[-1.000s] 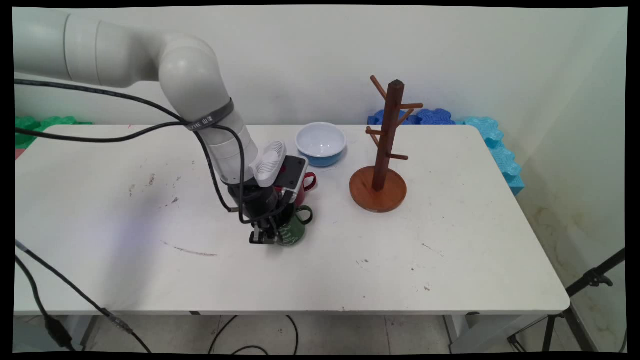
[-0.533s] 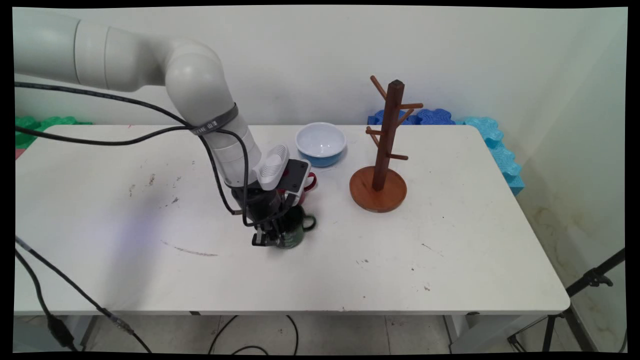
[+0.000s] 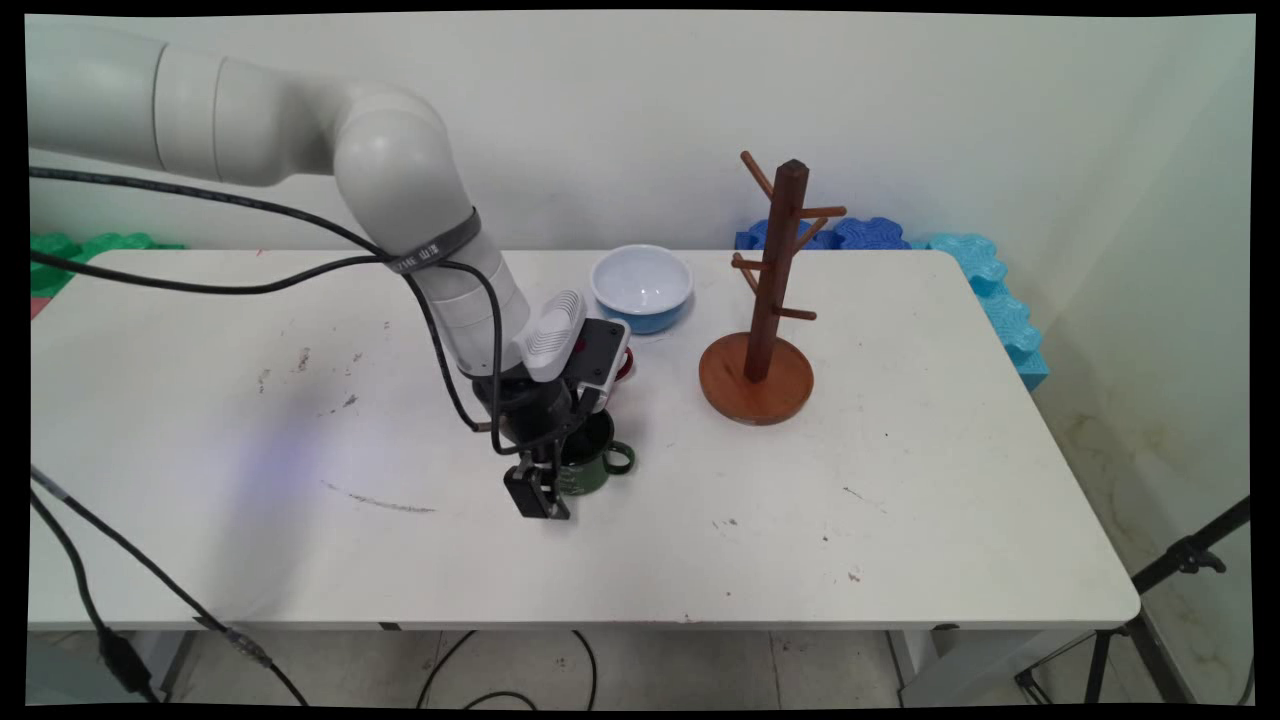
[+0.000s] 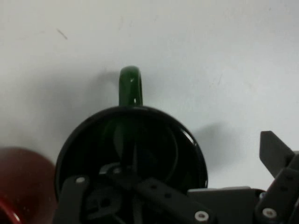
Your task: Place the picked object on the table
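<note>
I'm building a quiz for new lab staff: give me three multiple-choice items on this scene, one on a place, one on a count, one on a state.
1. Where is the green mug?
A. on the floor
B. on the table, under the pincer
C. on a shelf

2. How many mugs hang on the mug tree?
A. none
B. one
C. two

3. How does the green mug stand?
A. upside down
B. on its side
C. upright

Answers:
1. B: it sits on the table beneath the pincer, left of the mug tree.
2. A: every peg is bare.
3. C: the hand view looks into its open mouth.
</note>
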Robot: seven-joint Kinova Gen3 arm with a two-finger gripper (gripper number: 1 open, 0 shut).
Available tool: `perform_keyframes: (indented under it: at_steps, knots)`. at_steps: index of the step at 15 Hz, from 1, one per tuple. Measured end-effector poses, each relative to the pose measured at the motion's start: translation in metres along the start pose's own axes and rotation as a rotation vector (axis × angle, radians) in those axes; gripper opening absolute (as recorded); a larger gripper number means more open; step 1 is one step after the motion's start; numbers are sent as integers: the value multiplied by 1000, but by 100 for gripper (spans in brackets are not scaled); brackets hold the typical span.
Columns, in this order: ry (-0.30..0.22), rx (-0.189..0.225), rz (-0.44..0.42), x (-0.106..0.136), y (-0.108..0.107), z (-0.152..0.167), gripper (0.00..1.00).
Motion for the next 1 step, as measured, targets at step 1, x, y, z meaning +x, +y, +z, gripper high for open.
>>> perform_keyframes:
  at_steps: [1]
  knots:
    - [9,2,-1,1,1,-2,100]
